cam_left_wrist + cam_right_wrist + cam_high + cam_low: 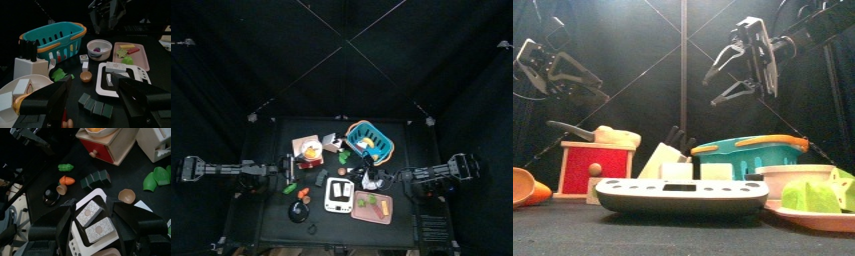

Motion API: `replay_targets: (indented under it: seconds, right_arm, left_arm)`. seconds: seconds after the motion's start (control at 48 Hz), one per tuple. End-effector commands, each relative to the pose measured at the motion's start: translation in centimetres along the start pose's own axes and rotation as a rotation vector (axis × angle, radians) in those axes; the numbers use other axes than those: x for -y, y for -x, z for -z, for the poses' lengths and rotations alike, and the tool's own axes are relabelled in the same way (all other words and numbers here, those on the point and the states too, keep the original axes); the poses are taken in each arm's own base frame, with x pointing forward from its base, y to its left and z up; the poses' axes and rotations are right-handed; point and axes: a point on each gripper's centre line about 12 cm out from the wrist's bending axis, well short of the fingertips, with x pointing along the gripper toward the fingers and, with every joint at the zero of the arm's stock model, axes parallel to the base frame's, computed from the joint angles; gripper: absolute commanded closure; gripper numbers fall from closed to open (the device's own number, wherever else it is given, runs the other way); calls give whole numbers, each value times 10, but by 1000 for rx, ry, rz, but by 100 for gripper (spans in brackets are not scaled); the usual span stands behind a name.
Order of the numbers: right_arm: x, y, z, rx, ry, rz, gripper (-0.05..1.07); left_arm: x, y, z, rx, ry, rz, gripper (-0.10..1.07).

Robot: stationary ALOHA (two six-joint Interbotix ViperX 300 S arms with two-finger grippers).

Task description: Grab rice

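Rice (89, 212), by my reading two pale blocks, lies on the white toy stove at the table's front middle. At left, the left gripper (560, 75) rests raised, jaws apart. At right, the right gripper (743, 85) hangs spread wide above the toy stove. The blocks look light, stiff and smooth; pinch one across its short sides.

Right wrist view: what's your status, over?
Right gripper open, hovering over white rectangular toy stove. Left gripper open, at table's left. Nothing held. Rice visible on toy stove.
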Motion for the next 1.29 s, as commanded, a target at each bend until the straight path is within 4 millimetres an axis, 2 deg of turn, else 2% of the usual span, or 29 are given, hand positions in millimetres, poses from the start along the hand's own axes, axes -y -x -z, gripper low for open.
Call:
replay_targets:
  seconds: [0.0, 0.271, 0.521, 0.688, 0.812, 1.271]
  right_arm:
    - [-5, 7, -10, 29, -8, -21, 17]
    - [-3, 8, -8, 26, -20, -16, 17]
    - [-6, 9, -7, 41, 105, -43, 17]
    - [-6, 11, -8, 48, 124, -50, 17]
    - [-2, 17, -9, 48, 66, -41, 17]
    - [23, 26, 19, -43, -57, 14, 17]
  left_arm:
    - [0, -2, -4, 12, -1, 1, 2]
    - [0, -1, -4, 11, -1, 1, 2]
    - [0, -1, -4, 12, 1, 1, 2]
    - [0, -1, -3, 11, 1, 1, 2]
    - [0, -1, -1, 5, 1, 1, 2]
    - [0, -1, -1, 6, 1, 1, 2]
